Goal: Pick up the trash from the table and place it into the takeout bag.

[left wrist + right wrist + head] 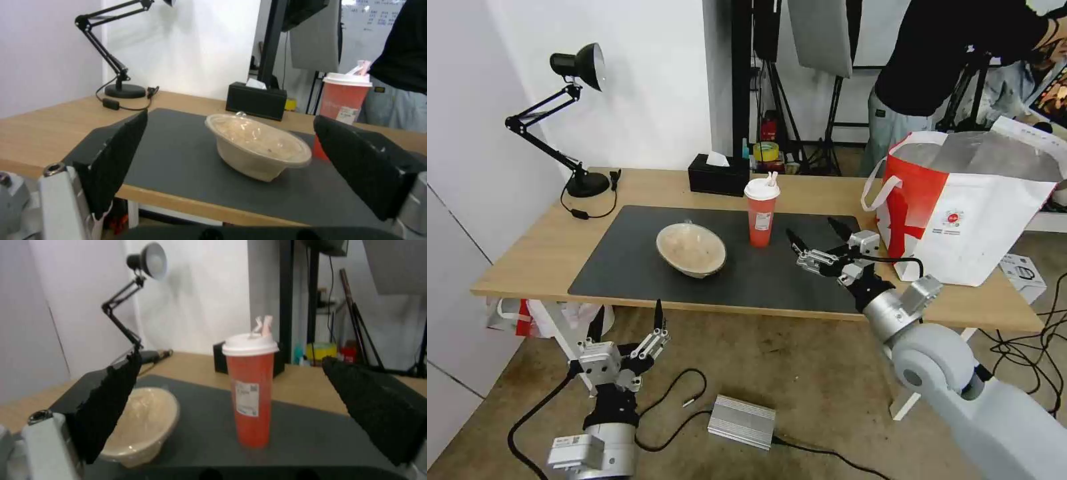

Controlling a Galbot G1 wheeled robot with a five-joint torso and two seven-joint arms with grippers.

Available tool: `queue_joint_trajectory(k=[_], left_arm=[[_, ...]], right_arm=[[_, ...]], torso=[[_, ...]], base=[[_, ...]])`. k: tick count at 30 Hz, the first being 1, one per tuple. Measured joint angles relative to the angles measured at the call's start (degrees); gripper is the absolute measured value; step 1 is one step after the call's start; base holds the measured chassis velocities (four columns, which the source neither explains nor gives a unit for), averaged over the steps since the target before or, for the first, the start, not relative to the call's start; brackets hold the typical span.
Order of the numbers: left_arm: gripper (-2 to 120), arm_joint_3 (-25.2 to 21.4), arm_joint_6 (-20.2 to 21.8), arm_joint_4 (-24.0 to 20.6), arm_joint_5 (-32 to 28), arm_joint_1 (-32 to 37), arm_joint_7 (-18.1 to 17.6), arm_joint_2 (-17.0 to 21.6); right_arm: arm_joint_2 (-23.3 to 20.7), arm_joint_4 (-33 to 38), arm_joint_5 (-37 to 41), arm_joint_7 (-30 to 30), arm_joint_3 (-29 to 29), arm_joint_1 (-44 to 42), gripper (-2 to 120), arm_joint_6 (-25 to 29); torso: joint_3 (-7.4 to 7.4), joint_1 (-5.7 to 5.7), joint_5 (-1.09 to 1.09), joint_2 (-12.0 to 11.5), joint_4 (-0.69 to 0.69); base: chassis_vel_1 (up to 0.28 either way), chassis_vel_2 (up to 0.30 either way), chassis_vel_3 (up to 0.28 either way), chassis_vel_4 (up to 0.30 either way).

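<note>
Head view takes in the long light-wood tabletop (527, 253) with its dark grey mat (627, 267) laid across the middle. At the tabletop's right end stands the takeout bag (980, 220), red and white, its mouth open to the silver lining, a white strap handle hanging at its left side. On the mat, left of centre, sits the shallow beige bowl (691, 249), tilted slightly; the left wrist view shows a clear film or lid over its soiled inside (258, 146). Just right of the bowl and a little farther back stands the red cup (761, 211), upright, its white lid on and a pale straw wrapper poking from the top. Behind them, near the tabletop's far edge, rests a black tissue box (718, 175), and a black desk lamp (577, 120) stands at the far left corner. The right pincer (819, 237) hovers over the mat between the cup and the bag, spread wide, holding nothing; in its wrist view the cup (250, 390) stands between the two fingers, farther off and untouched. The left pincer (658, 319) hovers in front of the tabletop's front edge, above table height, also spread and empty, pointing up toward the bowl.
</note>
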Motion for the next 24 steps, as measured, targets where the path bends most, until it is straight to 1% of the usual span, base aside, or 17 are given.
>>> queue_joint_trajectory(k=[8, 24], left_arm=[[100, 0.0, 0.0, 0.0, 0.0, 0.0, 0.0, 0.0], [100, 0.2, 0.0, 0.4, 0.0, -0.3, -0.1, -0.5]], right_arm=[[-0.5, -1.3, 1.3, 1.1, -0.9, 1.8, 100, -2.4], [-1.3, -2.2, 5.8, 0.0, -1.9, 4.5, 100, -6.8]], torso=[[0.0, 0.0, 0.0, 0.0, 0.0], [0.0, 0.0, 0.0, 0.0, 0.0]], base=[[0.0, 0.0, 0.0, 0.0], [0.0, 0.0, 0.0, 0.0]])
